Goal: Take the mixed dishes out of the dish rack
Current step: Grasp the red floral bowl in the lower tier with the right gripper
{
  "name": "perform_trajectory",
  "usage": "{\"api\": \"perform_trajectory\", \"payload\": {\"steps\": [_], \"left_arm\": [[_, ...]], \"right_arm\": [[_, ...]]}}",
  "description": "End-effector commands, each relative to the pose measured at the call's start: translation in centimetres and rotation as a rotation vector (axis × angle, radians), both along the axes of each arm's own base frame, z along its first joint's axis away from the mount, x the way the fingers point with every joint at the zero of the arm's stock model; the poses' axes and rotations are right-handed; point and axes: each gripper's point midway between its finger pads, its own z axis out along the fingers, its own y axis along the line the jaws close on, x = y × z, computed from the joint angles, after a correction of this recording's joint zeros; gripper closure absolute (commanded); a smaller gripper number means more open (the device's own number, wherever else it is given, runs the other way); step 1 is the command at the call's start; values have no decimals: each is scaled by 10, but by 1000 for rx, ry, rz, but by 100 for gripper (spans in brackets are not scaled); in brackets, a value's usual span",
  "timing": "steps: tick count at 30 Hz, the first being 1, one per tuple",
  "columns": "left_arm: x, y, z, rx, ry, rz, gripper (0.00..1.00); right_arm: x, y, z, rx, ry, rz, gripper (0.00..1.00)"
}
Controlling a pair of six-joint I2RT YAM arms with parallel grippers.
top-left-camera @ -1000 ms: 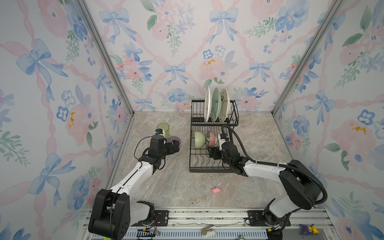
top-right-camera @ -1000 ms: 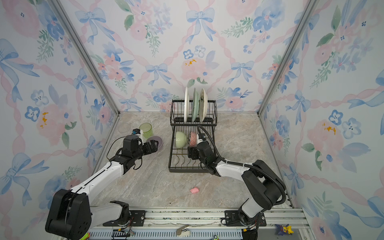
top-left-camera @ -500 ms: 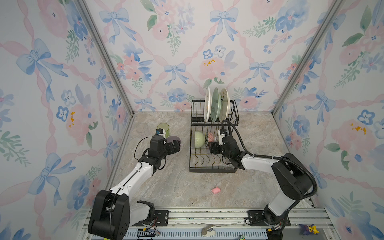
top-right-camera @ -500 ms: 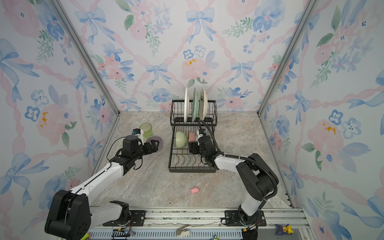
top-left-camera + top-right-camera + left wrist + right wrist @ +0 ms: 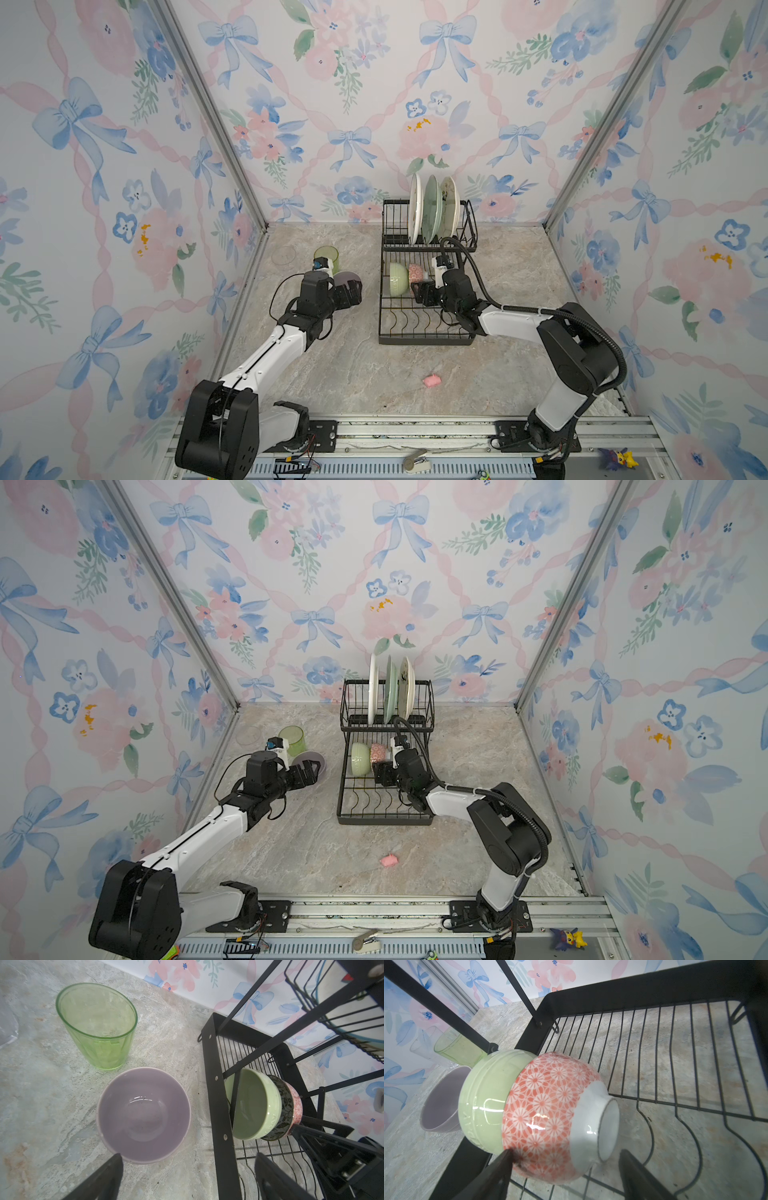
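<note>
Right wrist shows your right gripper (image 5: 565, 1152) spread around the pink-patterned ceramic bowl (image 5: 546, 1105); lifting could drag the nested pale-green bowl (image 5: 483, 1101). Left gripper (image 5: 348, 293) gapes empty.

Showing three plates (image 5: 432, 212), three bowls (image 5: 143, 1113), one green tumbler (image 5: 97, 1026), one clear glass (image 5: 248, 734), one dish rack (image 5: 422, 340), one pink lump (image 5: 432, 380).

The dish rack's (image 5: 424, 340) lower tier (image 5: 388, 328) lies open from above at its near left part, crossed only by low wavy dividers (image 5: 415, 322). Farther back, the upper tier (image 5: 390, 203) overhangs the pale green bowl (image 5: 398, 279) and pink-patterned bowl (image 5: 415, 272). A slanted brace (image 5: 235, 1101) bars the rack's left side, where the lavender bowl (image 5: 347, 277) and green tumbler (image 5: 326, 255) crowd the table (image 5: 365, 365).
</note>
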Motion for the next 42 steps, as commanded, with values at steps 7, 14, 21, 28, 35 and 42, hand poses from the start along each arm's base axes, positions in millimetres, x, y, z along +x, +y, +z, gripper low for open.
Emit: {"api": "perform_trajectory", "payload": {"steps": [7,14,21,28,35,42], "left_arm": [[-3,-7,9,-29,-30,-22,2],[-4,-9,8,-29,-29,-29,2],[-5,-11,7,-28,-27,-35,2],[-5,-13,5,-32,-24,-41,2],[-5,-15,6,-36,-25,-46,2],[-6,-15,7,-38,-26,-49,2]], "right_arm": [[2,1,10,48,-22,12,13],[6,1,0,30,4,9,13],[10,-2,-7,1,29,-9,13],[11,1,-13,-2,44,0,13],[13,2,-17,-5,51,-1,19],[14,-6,-17,-48,40,-40,29]]}}
